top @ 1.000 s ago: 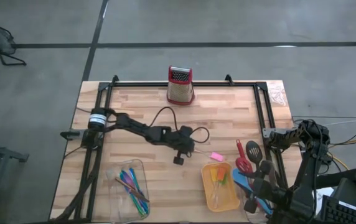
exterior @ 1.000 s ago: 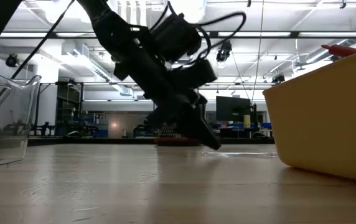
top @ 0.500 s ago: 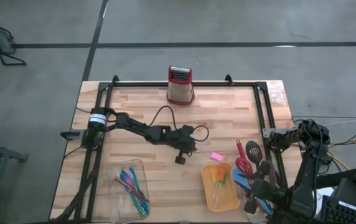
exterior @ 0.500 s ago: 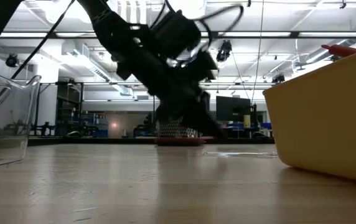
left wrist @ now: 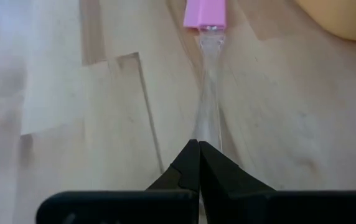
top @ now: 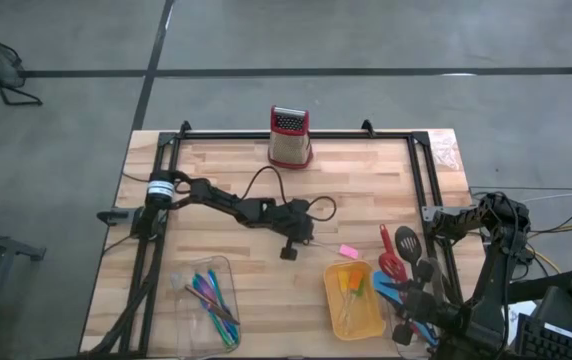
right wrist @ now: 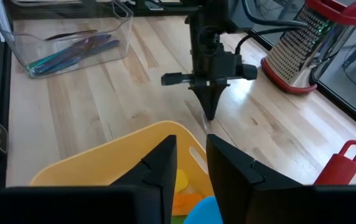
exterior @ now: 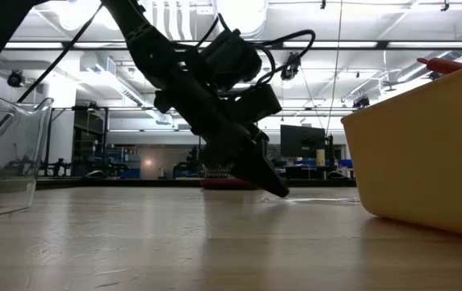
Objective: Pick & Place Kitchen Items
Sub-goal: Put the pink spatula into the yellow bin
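The left arm reaches from its base at the table's left edge across toward the middle, its links stretched low and its wrist bent downward. Its dark two-finger left gripper (top: 288, 252) points down at the tabletop, tilted forward in the low view, with the fingertips (left wrist: 196, 163) pressed together into a single point, no gap between them. The tip sits at or just above the wood surface; contact cannot be told.

The right arm is folded at the table's near right corner, elbow raised beyond the right edge. Its dark right gripper (right wrist: 189, 163) is held well above the table and faces toward the table's middle, with a narrow gap between its two fingers.
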Robot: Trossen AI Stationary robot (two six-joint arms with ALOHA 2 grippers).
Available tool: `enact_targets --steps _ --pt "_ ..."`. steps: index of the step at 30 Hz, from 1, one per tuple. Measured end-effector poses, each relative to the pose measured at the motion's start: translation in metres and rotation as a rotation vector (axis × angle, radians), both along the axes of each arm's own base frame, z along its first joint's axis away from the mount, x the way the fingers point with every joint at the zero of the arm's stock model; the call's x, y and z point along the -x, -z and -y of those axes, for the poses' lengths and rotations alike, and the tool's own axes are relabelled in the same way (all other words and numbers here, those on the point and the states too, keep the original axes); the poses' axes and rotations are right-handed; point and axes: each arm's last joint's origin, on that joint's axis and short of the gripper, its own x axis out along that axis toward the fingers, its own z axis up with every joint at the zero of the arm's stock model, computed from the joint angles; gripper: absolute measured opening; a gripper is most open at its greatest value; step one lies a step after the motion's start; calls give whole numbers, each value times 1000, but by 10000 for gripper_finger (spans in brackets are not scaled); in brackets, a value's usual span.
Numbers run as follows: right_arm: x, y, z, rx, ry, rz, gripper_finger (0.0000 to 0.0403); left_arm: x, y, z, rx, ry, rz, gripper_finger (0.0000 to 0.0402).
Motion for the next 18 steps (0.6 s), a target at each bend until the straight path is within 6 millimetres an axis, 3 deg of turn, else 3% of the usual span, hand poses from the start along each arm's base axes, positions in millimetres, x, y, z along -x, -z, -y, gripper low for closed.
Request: enact_targets --steps 9,18 --pt "0 0 -1 4 -7 -3 68 3 0 0 9 -10 -38 2" --pt "-1 0 -1 8 -12 -6 87 23 9 -4 49 -76 -295 2"
